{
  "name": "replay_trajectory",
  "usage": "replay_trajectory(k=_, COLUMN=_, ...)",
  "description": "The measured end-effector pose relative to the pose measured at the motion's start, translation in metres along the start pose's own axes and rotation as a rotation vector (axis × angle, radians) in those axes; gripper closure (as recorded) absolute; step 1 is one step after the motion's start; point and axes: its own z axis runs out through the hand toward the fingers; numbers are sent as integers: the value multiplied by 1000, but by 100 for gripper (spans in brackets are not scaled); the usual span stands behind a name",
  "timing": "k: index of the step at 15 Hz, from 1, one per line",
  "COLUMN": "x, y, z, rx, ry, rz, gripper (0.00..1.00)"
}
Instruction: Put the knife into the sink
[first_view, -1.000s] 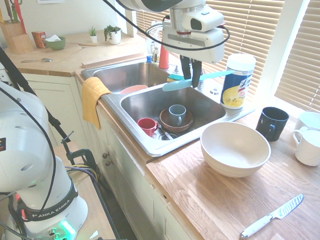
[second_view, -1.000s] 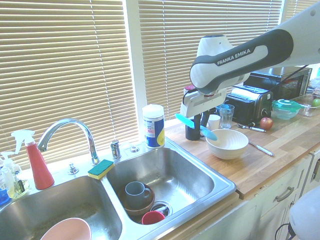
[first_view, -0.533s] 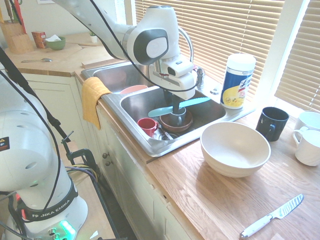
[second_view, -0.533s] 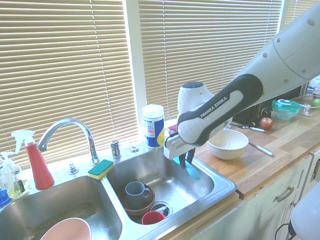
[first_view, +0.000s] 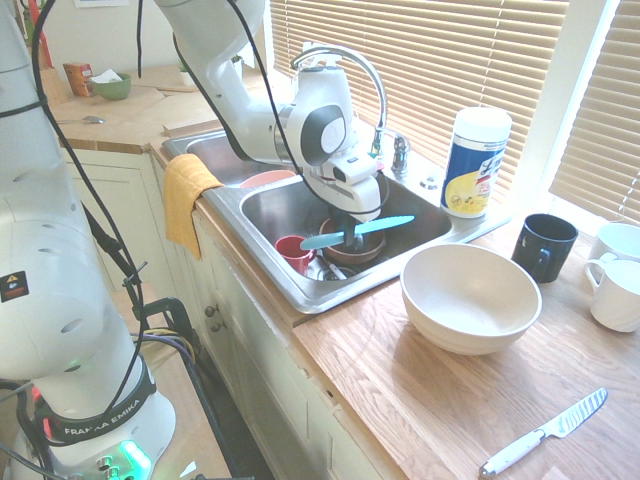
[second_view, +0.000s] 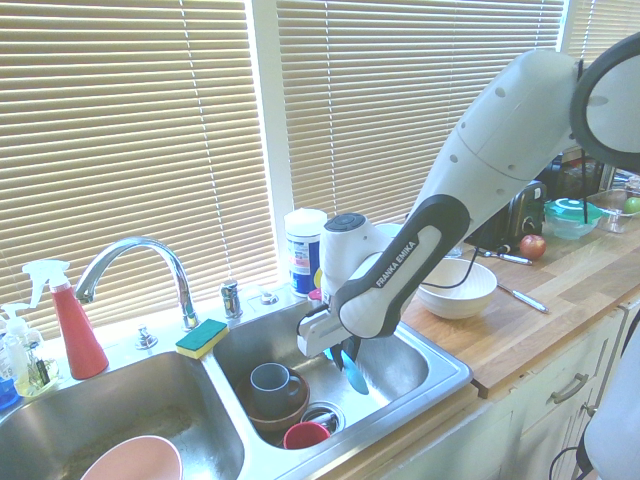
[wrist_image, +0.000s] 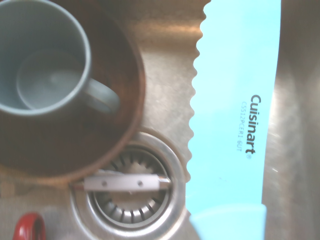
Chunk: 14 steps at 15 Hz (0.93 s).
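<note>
Gripper (second_view: 347, 352) closed on knife (second_view: 354, 374); lower beside brown bowl (wrist_image: 120, 120), clear of mug (wrist_image: 45, 55), then release gently.

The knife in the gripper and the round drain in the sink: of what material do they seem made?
Knife: turquoise, matte, probably plastic or coated metal; the even colour leaves it open.
Drain: metal, likely stainless steel, from its grey shine.
</note>
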Motion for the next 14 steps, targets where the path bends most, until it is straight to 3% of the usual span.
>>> replay_trajectory(k=8, x=11, y=-31, z=81, rx=-55, ry=-45, rz=26, gripper=100)
replay_trajectory(k=14, x=3, y=-29, z=100, rx=-65, ry=-54, rz=37, gripper=100)
